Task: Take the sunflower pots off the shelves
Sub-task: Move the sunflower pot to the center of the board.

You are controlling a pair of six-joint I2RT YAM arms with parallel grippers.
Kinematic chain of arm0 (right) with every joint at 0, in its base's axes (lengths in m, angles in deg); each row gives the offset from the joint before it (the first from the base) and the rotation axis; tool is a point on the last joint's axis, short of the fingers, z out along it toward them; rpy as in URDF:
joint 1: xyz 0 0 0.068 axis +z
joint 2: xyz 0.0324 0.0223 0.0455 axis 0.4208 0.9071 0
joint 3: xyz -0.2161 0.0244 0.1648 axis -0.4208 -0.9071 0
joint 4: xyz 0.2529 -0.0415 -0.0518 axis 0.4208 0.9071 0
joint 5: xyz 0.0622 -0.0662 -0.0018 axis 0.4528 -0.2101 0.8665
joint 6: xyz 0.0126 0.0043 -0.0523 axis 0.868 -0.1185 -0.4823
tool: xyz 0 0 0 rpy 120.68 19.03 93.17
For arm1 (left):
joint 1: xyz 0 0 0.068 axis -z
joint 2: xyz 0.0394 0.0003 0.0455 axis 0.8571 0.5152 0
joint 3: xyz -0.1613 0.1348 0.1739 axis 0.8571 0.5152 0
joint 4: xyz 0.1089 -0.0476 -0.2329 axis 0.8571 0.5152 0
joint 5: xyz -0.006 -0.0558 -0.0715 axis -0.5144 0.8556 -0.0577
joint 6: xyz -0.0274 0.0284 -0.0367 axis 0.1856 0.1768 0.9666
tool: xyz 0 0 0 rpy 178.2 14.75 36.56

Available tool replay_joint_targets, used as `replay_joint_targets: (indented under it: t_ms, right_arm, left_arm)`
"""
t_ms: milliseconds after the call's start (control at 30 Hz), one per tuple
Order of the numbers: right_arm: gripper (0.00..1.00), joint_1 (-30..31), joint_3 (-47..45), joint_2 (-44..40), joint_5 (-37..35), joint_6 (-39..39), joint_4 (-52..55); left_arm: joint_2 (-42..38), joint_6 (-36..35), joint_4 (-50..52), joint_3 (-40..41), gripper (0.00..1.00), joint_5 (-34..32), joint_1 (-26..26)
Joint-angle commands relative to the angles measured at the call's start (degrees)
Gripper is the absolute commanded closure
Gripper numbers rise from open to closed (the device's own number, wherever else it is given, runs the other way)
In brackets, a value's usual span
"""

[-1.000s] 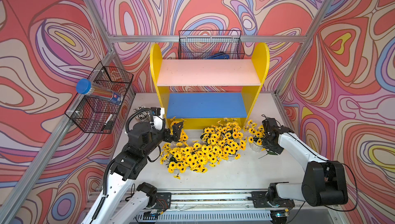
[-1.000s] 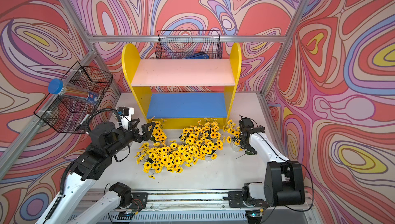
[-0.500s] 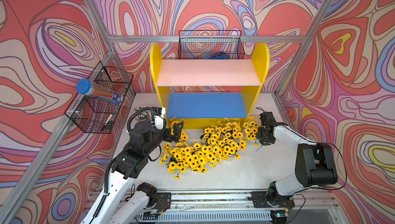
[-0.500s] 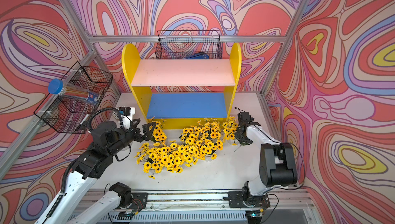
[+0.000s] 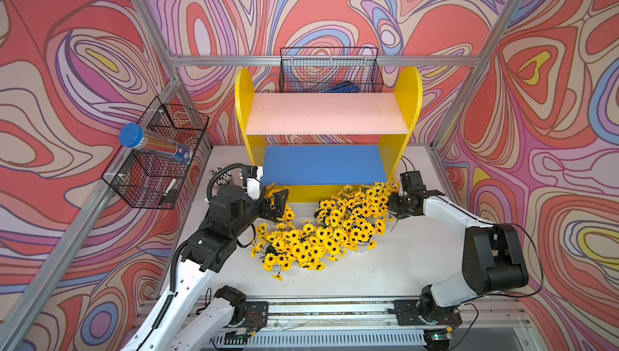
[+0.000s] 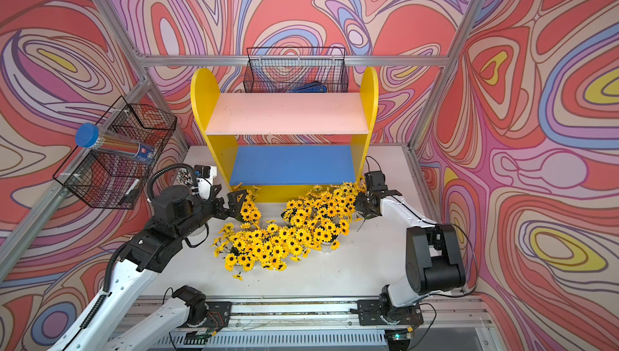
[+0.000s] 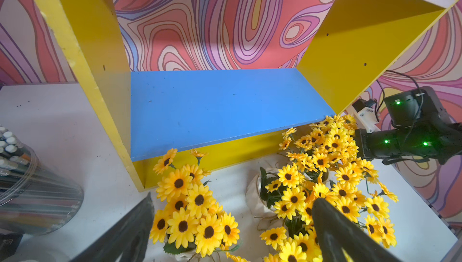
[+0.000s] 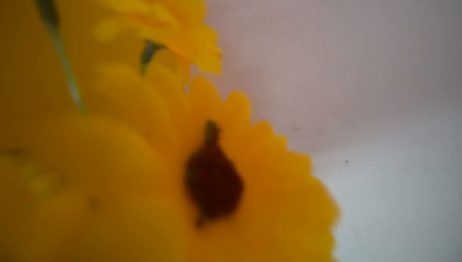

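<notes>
Since a second ago the right claw (image 5: pixel 392 203) has swung inward, closed, buried among the sunflower pots (image 5: pixel 318 242) massed on the surface (image 5: pixel 418 265) in front of the shelves (image 5: pixel 326 116); the left claw (image 7: pixel 233 198) gapes wide.

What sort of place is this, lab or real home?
Probably a staged robot test cell: aluminium frame with swirl-print walls, left arm and right arm on a rail, toy-like yellow shelves on a white table.
</notes>
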Motion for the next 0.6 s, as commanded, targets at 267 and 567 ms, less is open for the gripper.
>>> replay_joint_targets:
  t_ms: [267, 567]
  right_arm:
    - [1.00, 3.0, 0.8, -0.8, 1.9, 1.7, 2.1]
    - [1.00, 3.0, 2.3, 3.8, 3.9, 0.6, -2.9]
  left_arm:
    - [3.5, 4.0, 6.1, -4.2, 0.01, -12.4, 0.3]
    - [1.6, 4.8, 9.5, -4.8, 0.00, -15.4, 0.3]
